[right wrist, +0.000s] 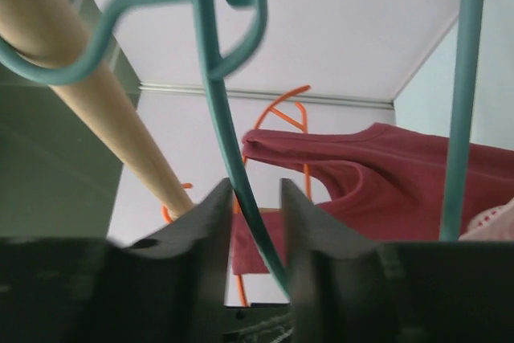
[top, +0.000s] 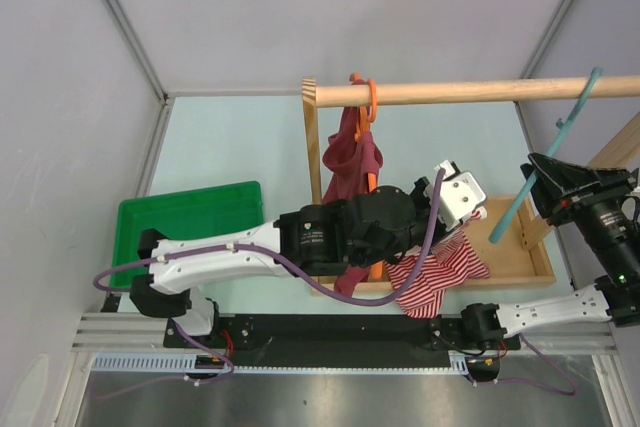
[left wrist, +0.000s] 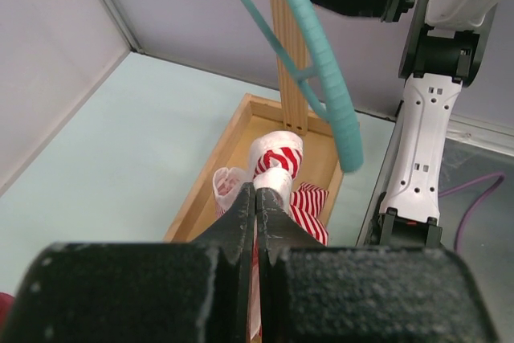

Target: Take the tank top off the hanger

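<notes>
A red-and-white striped tank top (top: 440,272) hangs from my left gripper above the wooden tray (top: 520,272) under the rail, off the teal hanger (top: 560,137). My left gripper (top: 462,219) is above it. In the left wrist view, the left gripper (left wrist: 257,194) is shut on a fold of the striped top (left wrist: 281,158). The teal hanger hooks on the wooden rod (top: 480,92) at the right. My right gripper (top: 537,172) is open around it. In the right wrist view, the right gripper (right wrist: 255,190) has the hanger's wire (right wrist: 210,70) running slantwise between its jaws.
A maroon tank top (top: 352,162) hangs on an orange hanger (top: 368,97) on the rod's left part. It also shows in the right wrist view (right wrist: 385,174). A green bin (top: 190,217) sits at the left. The rack's upright post (left wrist: 289,54) stands in the tray.
</notes>
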You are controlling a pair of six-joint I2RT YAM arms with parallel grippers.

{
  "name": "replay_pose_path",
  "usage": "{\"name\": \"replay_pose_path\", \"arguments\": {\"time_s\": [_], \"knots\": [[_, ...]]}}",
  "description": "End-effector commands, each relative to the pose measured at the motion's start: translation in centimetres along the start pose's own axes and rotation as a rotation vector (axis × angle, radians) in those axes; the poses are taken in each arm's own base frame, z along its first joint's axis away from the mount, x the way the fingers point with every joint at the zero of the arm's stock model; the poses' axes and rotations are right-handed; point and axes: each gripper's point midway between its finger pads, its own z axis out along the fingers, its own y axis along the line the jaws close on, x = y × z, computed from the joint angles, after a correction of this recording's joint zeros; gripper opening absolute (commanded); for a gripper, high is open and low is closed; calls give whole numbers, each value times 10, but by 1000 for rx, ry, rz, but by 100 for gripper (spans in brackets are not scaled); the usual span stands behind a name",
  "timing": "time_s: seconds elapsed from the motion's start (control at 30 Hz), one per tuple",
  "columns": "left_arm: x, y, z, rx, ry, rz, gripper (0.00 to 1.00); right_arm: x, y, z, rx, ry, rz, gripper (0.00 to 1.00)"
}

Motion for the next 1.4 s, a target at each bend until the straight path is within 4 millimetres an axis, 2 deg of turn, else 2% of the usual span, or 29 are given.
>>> {"name": "replay_pose_path", "arguments": {"time_s": [0.0, 0.03, 0.1, 0.13, 0.27, 0.4, 0.47, 0.5, 0.57, 0.6, 0.8, 0.93, 1.0, 1.13, 1.23, 1.37], "knots": [[-27, 10, -18, -20, -76, -43, 0, -1, -28, -4, 25, 32, -101, 46], [-27, 10, -18, -22, -74, -42, 0, 2, -31, -6, 24, 54, -121, 55], [-27, 11, -18, -28, -74, -41, 0, 8, -41, -10, 29, 104, -178, 60], [-27, 11, -18, -29, -73, -39, 0, 8, -46, -12, 34, 115, -188, 67], [-30, 14, -20, -40, -79, -41, 0, 15, -79, -21, 68, 152, -281, 83], [-43, 15, -23, -37, -103, -43, 0, 27, -79, -34, -11, 224, -393, 99], [-52, 14, -25, -21, -116, -48, 0, 27, -76, -39, -57, 213, -494, 100], [-54, 13, -25, -15, -120, -51, 0, 36, -76, -45, -86, 264, -516, 100], [-60, 12, -28, -3, -130, -57, 0, 35, -75, -53, -124, 267, -562, 100], [-60, 12, -29, 0, -130, -61, 0, 45, -77, -59, -151, 323, -579, 100], [-73, 10, -38, 27, -160, -102, 0, 58, -89, -78, -183, 379, -641, 100], [-90, 8, -46, 55, -199, -117, 0, 80, -94, -81, -244, 409, -663, 100], [-100, 7, -50, 71, -221, -146, 0, 94, -102, -83, -244, 463, -687, 100], [-116, -5, -58, 154, -256, -170, 0, 95, -120, -80, -171, 432, -735, 100], [-128, -10, -65, 199, -286, -197, 0, 92, -124, -80, -152, 402, -766, 100], [-146, -20, -75, 274, -330, -232, 0, 100, -130, -79, -146, 428, -787, 100]]}}
